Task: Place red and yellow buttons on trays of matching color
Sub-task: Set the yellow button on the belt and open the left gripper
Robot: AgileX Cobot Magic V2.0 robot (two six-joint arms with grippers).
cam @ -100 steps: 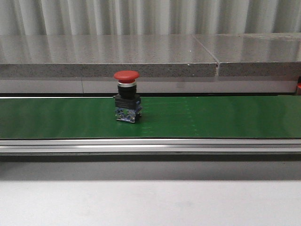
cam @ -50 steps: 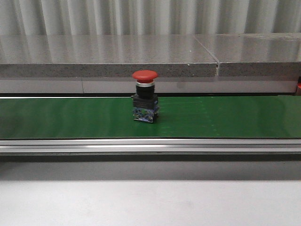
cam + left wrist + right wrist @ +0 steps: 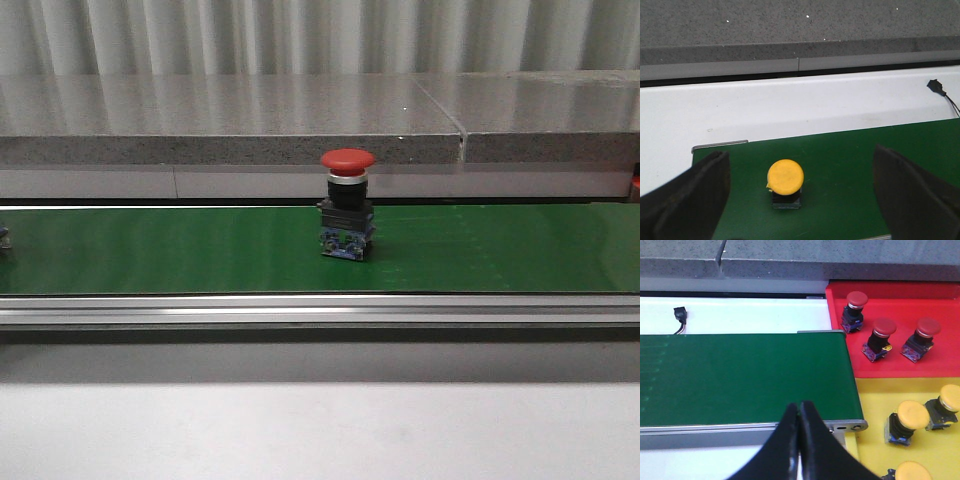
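We see a red button (image 3: pixel 347 205) standing upright on the green belt (image 3: pixel 180 250), its long axis vertical, the mushroom cap on top and the blue-and-black contact block resting on the belt, roughly midway across the belt's width. Behind the belt runs a grey stone ledge (image 3: pixel 230 115).

In the left wrist view, a yellow button (image 3: pixel 785 179) also stands upright on the belt, cap facing up toward the camera, close to the belt's end beside the white surface (image 3: pixel 790 112). The left gripper (image 3: pixel 800 197) is spread wide, its dark fingers (image 3: pixel 687 200) well apart on either side of the yellow button and touching nothing.

In the right wrist view, the right gripper (image 3: pixel 799 440) has its fingers pressed together with nothing between them, hovering over the belt's near edge. Just past the belt's end lie the red tray (image 3: pixel 890 367), holding three red buttons standing upright, and the yellow tray (image 3: pixel 875 405), holding several yellow buttons standing upright.
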